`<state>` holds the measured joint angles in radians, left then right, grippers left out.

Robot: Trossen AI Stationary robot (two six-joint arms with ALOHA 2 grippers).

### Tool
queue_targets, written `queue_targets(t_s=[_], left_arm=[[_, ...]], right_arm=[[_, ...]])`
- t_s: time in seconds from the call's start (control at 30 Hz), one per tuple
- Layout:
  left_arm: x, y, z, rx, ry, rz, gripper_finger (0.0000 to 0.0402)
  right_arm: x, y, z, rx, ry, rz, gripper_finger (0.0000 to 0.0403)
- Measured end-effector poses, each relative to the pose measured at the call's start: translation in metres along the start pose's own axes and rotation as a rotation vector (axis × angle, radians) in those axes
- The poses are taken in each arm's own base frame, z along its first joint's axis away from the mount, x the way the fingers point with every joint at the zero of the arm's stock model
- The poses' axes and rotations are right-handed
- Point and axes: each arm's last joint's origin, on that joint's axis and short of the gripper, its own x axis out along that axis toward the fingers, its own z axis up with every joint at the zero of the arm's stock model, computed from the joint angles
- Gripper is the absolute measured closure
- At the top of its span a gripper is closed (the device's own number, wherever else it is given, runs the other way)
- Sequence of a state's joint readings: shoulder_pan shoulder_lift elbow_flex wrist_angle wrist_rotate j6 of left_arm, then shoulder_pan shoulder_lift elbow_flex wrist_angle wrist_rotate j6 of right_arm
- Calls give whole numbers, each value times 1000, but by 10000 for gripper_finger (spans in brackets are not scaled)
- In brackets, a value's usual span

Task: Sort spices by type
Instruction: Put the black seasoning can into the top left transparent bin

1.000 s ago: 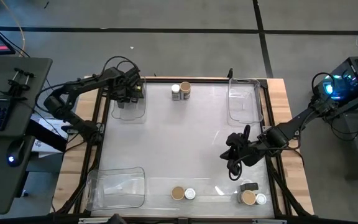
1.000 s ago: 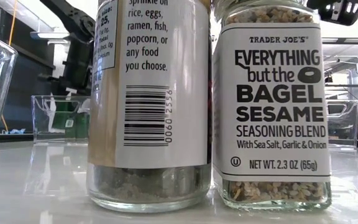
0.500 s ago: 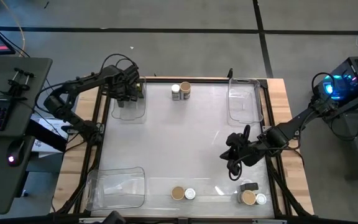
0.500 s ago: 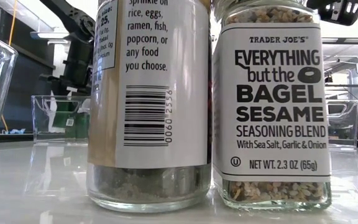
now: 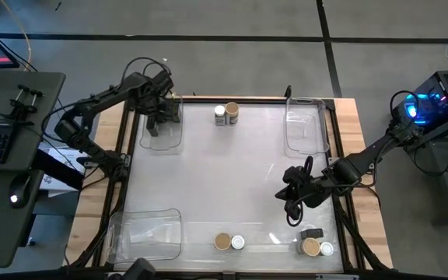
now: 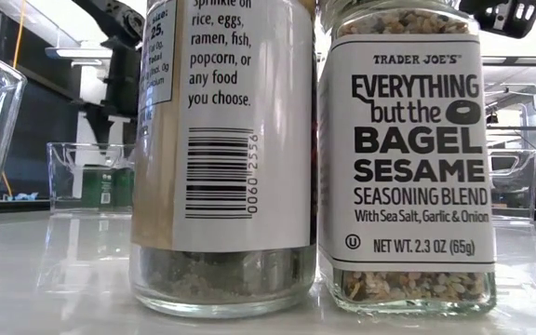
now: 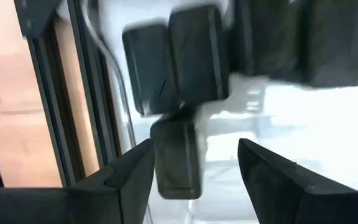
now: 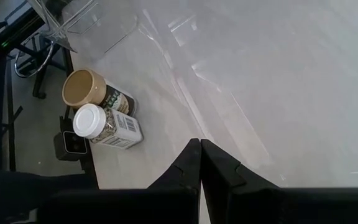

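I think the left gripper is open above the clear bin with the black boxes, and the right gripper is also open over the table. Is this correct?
Not quite. The left gripper is indeed open above the clear bin holding the black boxes, but the right gripper is shut: the right wrist view shows its two fingers pressed together over the bare table, holding nothing.
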<state>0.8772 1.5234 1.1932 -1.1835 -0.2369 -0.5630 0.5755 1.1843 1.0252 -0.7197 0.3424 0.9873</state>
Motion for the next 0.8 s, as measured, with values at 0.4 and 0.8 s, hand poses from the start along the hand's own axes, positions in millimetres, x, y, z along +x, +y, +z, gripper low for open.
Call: queue_targets(t_s=[0.4,0.8], left_arm=[[-53,-61,-29,241,-151,-315,185],[-100,-156,-234,851,-400,-835,186]], right_arm=[[0,0,1,0,-26,-17,403],[-6,14,-26,79,383,189,403]])
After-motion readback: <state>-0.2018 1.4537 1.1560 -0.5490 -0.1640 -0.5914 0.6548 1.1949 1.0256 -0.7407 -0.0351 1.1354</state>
